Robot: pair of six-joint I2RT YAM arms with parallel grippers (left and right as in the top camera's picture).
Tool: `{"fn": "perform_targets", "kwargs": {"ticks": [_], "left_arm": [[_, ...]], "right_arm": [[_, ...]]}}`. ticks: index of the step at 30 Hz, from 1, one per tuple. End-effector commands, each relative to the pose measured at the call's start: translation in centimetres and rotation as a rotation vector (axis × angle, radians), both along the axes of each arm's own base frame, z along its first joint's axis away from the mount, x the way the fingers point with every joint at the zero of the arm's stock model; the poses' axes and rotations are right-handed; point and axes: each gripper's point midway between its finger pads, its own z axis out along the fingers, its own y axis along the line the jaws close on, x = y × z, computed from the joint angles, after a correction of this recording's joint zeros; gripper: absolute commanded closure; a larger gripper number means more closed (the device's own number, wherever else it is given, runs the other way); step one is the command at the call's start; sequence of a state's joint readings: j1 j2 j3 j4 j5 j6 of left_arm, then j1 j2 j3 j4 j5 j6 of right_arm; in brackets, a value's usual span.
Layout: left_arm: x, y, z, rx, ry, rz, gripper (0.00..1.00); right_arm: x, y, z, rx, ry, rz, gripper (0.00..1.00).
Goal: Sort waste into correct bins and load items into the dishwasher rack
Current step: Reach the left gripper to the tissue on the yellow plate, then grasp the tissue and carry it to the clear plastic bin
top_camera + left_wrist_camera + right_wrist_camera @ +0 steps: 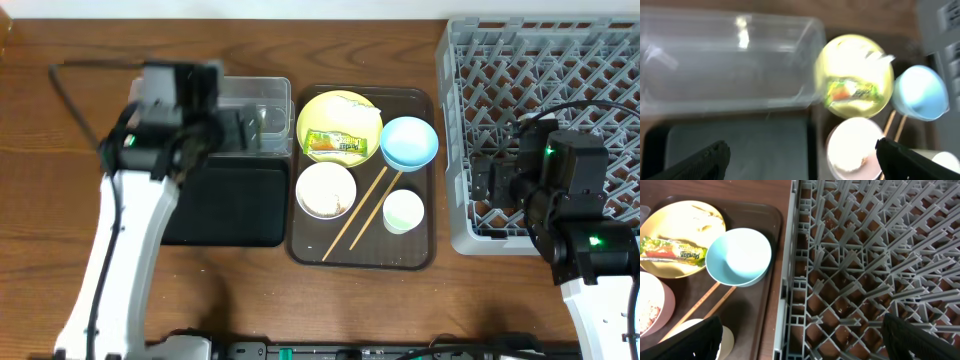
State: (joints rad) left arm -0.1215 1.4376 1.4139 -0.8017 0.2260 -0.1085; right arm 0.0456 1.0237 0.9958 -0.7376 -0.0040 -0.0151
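On the brown serving tray (300,245) sit a yellow plate (325,115) with a green-and-yellow wrapper (338,146) and crumpled white paper (353,103), a light blue bowl (408,142), a white bowl (326,190) holding rice (322,206), a small white cup (403,211) and two chopsticks (364,212). My left gripper (254,130) is open and empty above the clear tub (262,92) and black tray (225,205); the left wrist view is blurred (802,162). My right gripper (482,183) is open and empty over the left edge of the grey rack (540,70), also in the right wrist view (805,342).
The rack (865,255) fills the table's right side and holds nothing in view. The tub (725,60) and black tray (740,150) lie left of the serving tray, both with nothing in them. The blue bowl (740,255) lies close to the rack's wall.
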Motion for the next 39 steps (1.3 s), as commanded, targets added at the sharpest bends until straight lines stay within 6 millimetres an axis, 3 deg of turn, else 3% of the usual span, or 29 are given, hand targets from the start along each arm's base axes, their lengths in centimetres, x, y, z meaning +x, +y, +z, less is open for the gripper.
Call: {"fn": "perform_targets", "kwargs": {"ticks": [1,5,8,12,19,27,39], "left_arm": [[2.9,-2.6,0.8,-0.004,-0.036,-0.044,0.04],[6.3,-6.8,0.2,0.012,-0.098,-0.155,0.05],[7.8,-9.7,-1.6,0.095,-0.159,-0.315,0.04],[8.2,-12.7,-6.5,0.219,-0.139,-0.532,0.04],[9.3,-16.0,-12.8,0.246,-0.103,-0.624,0.04],[11.0,-18.9,-16.4,0.239,-0.154,-0.653,0.06],[12.7,-19.8,-20.1,0.236,-0.181,-0.651,0.16]], "right_arm": [[0.2,0.3,1.0,-0.006,-0.024,0.022,0.01],[0.1,0.4,0.9,-0.005,-0.019,0.024,0.01],[0.1,0.4,0.9,-0.005,-0.021,0.024,0.01],[0.1,0.4,0.9,-0.005,-0.020,0.024,0.01],[0.1,0.4,0.9,-0.005,-0.018,0.024,0.01],[0.1,0.4,0.8,-0.005,-0.016,0.024,0.01],[-0.1,0.4,0.7,-0.006,-0.008,0.024,0.01]]}}
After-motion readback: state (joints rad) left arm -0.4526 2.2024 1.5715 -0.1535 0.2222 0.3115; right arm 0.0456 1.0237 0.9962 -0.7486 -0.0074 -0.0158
